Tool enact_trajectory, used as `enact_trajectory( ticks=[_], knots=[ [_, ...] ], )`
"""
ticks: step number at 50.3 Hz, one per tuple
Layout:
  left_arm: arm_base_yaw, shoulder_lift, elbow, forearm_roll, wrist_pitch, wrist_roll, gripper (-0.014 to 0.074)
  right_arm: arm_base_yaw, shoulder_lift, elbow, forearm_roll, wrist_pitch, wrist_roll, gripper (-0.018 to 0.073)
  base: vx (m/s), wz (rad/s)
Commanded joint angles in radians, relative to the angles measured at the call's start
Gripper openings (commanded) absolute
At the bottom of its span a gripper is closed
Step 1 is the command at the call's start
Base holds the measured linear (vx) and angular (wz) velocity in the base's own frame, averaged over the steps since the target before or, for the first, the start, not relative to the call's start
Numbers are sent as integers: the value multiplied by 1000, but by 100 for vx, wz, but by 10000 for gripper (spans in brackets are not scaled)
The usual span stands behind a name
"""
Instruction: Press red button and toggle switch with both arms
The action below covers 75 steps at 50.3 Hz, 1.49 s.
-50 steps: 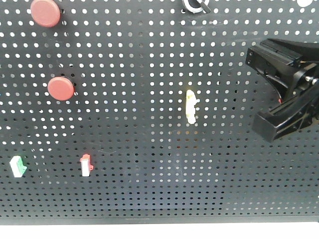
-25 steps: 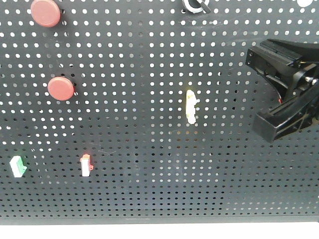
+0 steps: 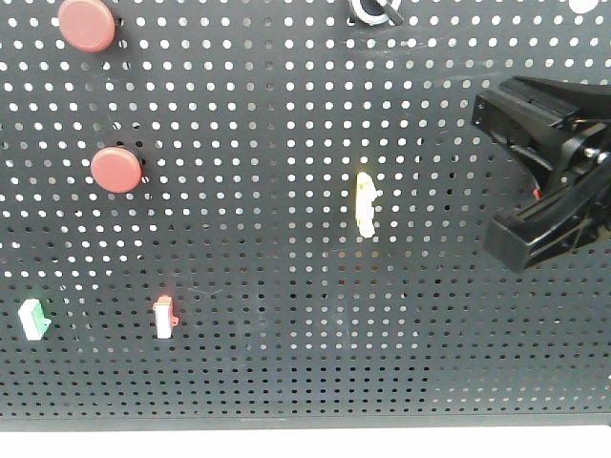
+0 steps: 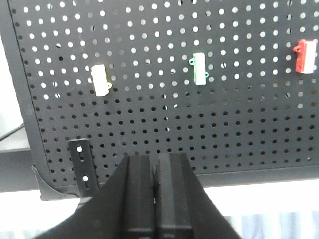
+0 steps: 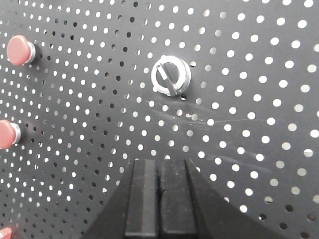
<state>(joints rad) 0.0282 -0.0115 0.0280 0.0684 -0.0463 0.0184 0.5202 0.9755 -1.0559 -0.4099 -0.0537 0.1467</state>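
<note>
Two round red buttons (image 3: 87, 24) (image 3: 116, 170) sit at the pegboard's upper left; the right wrist view shows them too (image 5: 17, 50) (image 5: 6, 134). The all-red toggle switch does not show plainly; only a tiny red speck (image 3: 537, 194) peeks out behind my right gripper (image 3: 539, 176). That gripper (image 5: 159, 167) is shut on nothing and hangs off the board below a silver knob (image 5: 170, 77). My left gripper (image 4: 155, 162) is shut and empty, low before the board's bottom edge, out of the front view.
A pale-yellow lever (image 3: 365, 203) stands mid-board. A green switch (image 3: 34, 319) and a red-and-white switch (image 3: 164, 316) sit lower left, also in the left wrist view (image 4: 200, 68) (image 4: 305, 55) beside a white switch (image 4: 101, 79). A bracket (image 4: 82, 167) holds the corner.
</note>
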Motion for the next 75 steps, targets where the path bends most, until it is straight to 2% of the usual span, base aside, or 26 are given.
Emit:
enact_trajectory(
  ticks=[1, 32, 35, 40, 52, 56, 62, 67, 69, 72, 75],
  knots=[
    [-10, -17, 34, -12, -83, -9, 2, -6, -15, -30, 0, -65, -8, -3, 0, 0],
    [-10, -17, 34, -12, -78, -9, 2, -8, -24, -4, -1, -62, -21, -4, 0, 0],
    [-10, -17, 34, -12, -78, -9, 2, -41, -56, 31, 3, -26, -45, -4, 0, 0],
    [-10, -17, 34, -12, -78, -9, 2, -137, -146, 152, 55, -15, -38, -4, 0, 0],
    [-10, -17, 34, -12, -78, -9, 2, -449, -460, 583, 159, -17, -38, -4, 0, 0],
    [-10, -17, 34, -12, -78, -9, 2, -525, -579, 722, 191, -17, -38, -3, 0, 0],
    [-10, -17, 34, -12, -78, -9, 2, -576, -750, 925, 217, -17, -38, -3, 0, 0],
    [-10, -17, 34, -12, -78, -9, 2, -569, -878, 1069, 217, -17, -38, -3, 0, 0],
    [-10, -17, 34, -12, -78, -9, 2, -568, -929, 1106, 217, -17, -38, -3, 0, 0],
    [-10, -17, 34, -12, -78, -9, 2, -562, -1013, 1093, 228, 124, -40, -3, 0, 0],
    [-10, -16, 34, -12, -77, -9, 2, -558, -999, 1098, 229, 134, -50, -3, 0, 0]
  ],
)
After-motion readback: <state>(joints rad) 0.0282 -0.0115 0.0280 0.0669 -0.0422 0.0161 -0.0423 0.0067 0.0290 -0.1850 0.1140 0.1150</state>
